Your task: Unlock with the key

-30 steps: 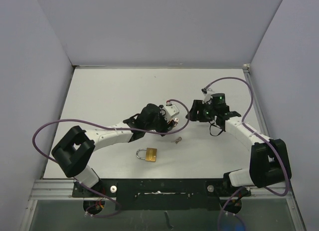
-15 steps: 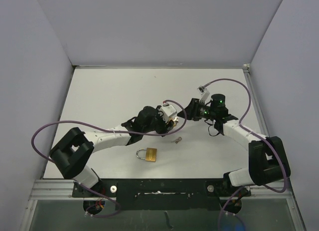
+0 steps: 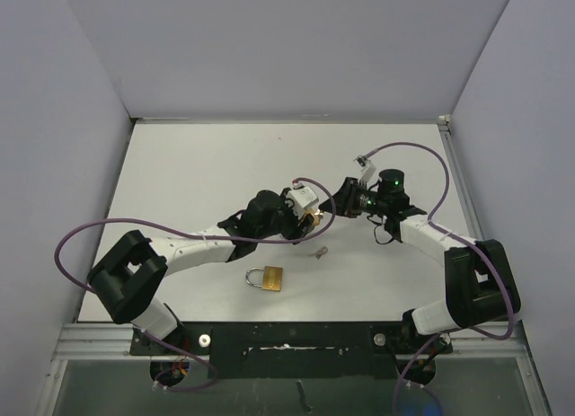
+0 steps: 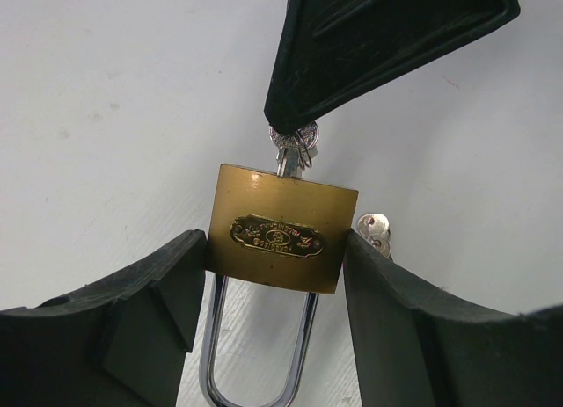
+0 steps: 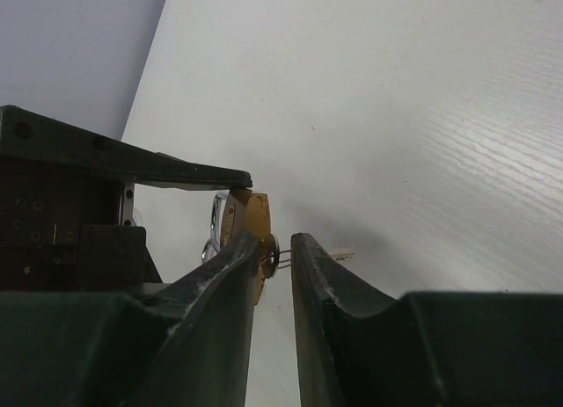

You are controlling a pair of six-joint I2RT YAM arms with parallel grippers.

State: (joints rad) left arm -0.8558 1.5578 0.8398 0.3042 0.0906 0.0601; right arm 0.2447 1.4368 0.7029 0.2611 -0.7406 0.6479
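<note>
Padlock [image 4: 280, 240] in left gripper [image 4: 274, 253], clear of table [image 3: 180, 164] edges

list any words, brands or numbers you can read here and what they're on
Brass padlock: an embossed oval label on its body, lettering too small and blurred to read.
Key in its keyhole: no legible marks.
Second padlock in the top view: too small to show any text.
Nothing else bears writing.
</note>
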